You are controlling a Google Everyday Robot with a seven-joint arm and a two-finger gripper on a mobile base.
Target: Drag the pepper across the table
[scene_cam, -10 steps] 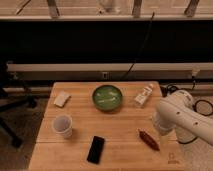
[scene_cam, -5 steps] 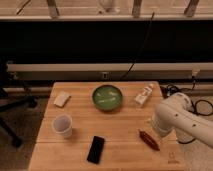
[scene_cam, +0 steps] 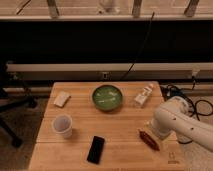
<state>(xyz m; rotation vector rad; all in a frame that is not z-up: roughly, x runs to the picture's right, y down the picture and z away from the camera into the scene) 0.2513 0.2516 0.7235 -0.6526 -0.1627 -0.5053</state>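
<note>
The pepper (scene_cam: 149,139), a small dark red chili, lies on the light wooden table (scene_cam: 120,125) at the front right, pointing toward the front right corner. My white arm (scene_cam: 180,120) comes in from the right, and the gripper (scene_cam: 150,131) sits low just above the pepper's upper end. The arm's body hides the fingers. The flat black phone (scene_cam: 96,149) lies left of the pepper near the front edge.
A green bowl (scene_cam: 106,97) stands at the back middle. A white bottle (scene_cam: 143,95) lies at the back right. A white cup (scene_cam: 63,125) stands at the left, a pale sponge (scene_cam: 62,99) behind it. A dark logo mark (scene_cam: 172,160) sits at the front right corner.
The arm has shifted slightly down and left toward the pepper. The pepper and the other objects have not moved.
</note>
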